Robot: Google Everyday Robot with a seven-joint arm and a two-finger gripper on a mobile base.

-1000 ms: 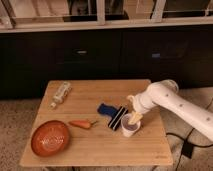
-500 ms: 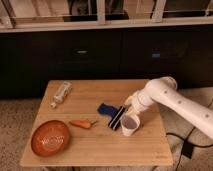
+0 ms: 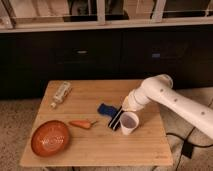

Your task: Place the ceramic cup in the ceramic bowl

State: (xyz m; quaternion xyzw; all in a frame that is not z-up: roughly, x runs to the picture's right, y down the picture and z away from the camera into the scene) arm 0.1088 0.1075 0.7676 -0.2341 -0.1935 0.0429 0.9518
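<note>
The ceramic cup [image 3: 128, 122] is small and white with a pale purplish inside. It is at the right middle of the wooden table [image 3: 100, 150], mouth up and slightly tilted. My gripper [image 3: 117, 119] is just behind the cup, well above the table, on the white arm [image 3: 160, 95] that reaches in from the right. The ceramic bowl [image 3: 50, 138], wide and orange-red, sits at the table's front left, far to the left of the cup and gripper.
An orange carrot [image 3: 81, 123] lies between the bowl and the gripper. A blue object [image 3: 105, 108] lies just left of the gripper. A clear glass bottle [image 3: 61, 93] lies at the table's back left. Dark cabinets stand behind the table.
The gripper has shifted a little to the left, and more of the cup's rim and inside shows now. The cup stays at nearly the same spot. The other things have not moved.
</note>
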